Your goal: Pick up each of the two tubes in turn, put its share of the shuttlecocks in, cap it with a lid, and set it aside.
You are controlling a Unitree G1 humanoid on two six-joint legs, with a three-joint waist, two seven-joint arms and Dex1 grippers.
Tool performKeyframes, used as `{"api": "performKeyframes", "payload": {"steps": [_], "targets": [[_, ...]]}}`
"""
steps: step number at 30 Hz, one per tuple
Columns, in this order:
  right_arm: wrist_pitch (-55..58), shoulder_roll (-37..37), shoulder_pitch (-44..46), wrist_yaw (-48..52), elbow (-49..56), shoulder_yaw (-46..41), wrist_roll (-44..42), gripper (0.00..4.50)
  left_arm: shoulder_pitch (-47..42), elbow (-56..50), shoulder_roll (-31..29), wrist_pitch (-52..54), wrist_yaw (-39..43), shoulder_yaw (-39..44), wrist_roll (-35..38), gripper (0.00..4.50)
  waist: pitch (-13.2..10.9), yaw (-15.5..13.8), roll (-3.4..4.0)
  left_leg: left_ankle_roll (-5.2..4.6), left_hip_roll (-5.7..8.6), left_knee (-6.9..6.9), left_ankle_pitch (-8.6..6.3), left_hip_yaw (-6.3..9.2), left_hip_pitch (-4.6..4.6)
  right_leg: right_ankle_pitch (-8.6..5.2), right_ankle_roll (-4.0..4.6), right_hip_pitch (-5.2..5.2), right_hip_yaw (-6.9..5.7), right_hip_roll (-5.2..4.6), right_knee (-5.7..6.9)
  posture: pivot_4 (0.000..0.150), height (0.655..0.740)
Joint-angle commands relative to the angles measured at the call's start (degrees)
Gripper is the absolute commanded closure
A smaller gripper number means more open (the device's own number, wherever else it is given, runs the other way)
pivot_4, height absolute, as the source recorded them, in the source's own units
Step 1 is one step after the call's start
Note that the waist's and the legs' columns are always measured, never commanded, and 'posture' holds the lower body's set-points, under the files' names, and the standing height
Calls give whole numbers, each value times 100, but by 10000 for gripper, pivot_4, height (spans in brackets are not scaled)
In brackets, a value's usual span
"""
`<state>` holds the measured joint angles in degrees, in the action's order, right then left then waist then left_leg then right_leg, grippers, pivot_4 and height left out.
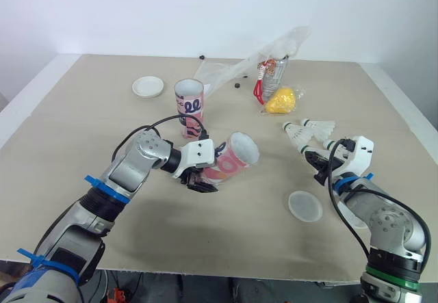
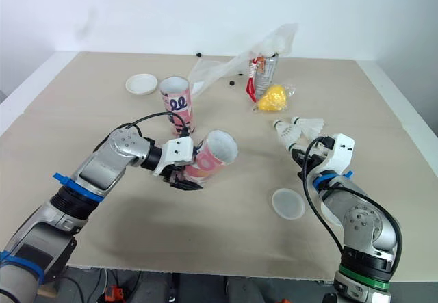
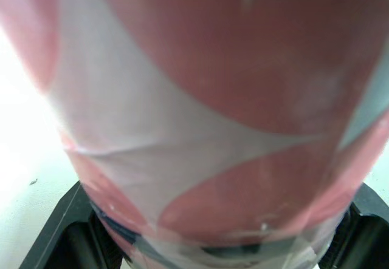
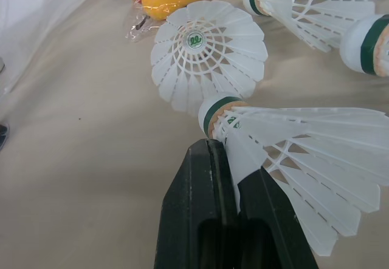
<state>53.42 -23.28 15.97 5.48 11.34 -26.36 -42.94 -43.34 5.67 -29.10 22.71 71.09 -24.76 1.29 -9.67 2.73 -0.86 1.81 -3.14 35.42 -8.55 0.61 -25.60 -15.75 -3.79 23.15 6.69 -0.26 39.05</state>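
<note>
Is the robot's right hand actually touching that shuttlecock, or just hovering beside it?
Touching. In the right wrist view the right hand pinches the white skirt of the shuttlecock, with no gap.

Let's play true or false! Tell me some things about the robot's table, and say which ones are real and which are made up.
The left tool grips a pink tube. True.
The other tube lies on its side. False: it stands upright.
The right tool is shut on a shuttlecock. True.
Both white lids are capping tubes. False: the near lid and the far lid lie on the table, and both tubes are open.
</note>
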Motion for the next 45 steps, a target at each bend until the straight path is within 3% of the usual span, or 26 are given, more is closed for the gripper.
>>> {"api": "performKeyframes", "payload": {"steps": [1,8,13,16,22,34,37,45], "targets": [[54,-278,-11,164,544,-23,-86,44304,-19,103,-39,-13,-73,36,-69,10692,0,0,0,0,0,0,0,0,0,0,0,0,0,0,0,1500,7400],[303,-1973,-48,1550,1919,-55,-633,44304,-90,214,17,-66,-5,40,-30,10692,-7,-1,17,-2,8,-1,1,-3,-1,-2,-3,1,8,-6,0,1500,7400],[-1307,-3606,503,3759,2123,623,172,44304,-230,265,171,21,140,20,90,10692,-9,-1,15,-8,15,3,5,-3,1,-10,12,-4,12,-11,-7,1500,7400],[-2240,-4020,963,4758,2048,1264,628,44304,-286,297,236,23,170,-2,80,10692,-12,0,11,-8,16,4,5,-17,1,-9,11,2,20,-16,-8,1500,7400],[-3345,-4039,1819,5801,1731,2412,1455,44304,-343,349,321,-2,169,-18,23,10692,-20,-9,-4,-7,17,0,4,-13,-16,-5,-9,14,16,-15,-12,1500,7400],[-4301,-3679,2450,6548,901,3193,2466,44304,-261,189,321,72,88,10,17,10692,-20,-12,-4,-7,19,6,3,-4,-24,-5,-12,16,10,-15,-9,1500,7400],[-4081,-3566,2576,6620,964,3182,2298,36587,-245,169,314,89,74,17,23,10692,-20,-16,-3,-7,19,6,3,-4,-25,-5,-12,16,10,-15,-9,1500,7400],[-2773,-3599,2605,6617,1223,2521,1043,3141,-272,243,313,37,56,33,9,10692,-21,-16,-3,-7,19,6,3,3,-26,-4,-10,14,5,-15,-8,1500,7400]]}}
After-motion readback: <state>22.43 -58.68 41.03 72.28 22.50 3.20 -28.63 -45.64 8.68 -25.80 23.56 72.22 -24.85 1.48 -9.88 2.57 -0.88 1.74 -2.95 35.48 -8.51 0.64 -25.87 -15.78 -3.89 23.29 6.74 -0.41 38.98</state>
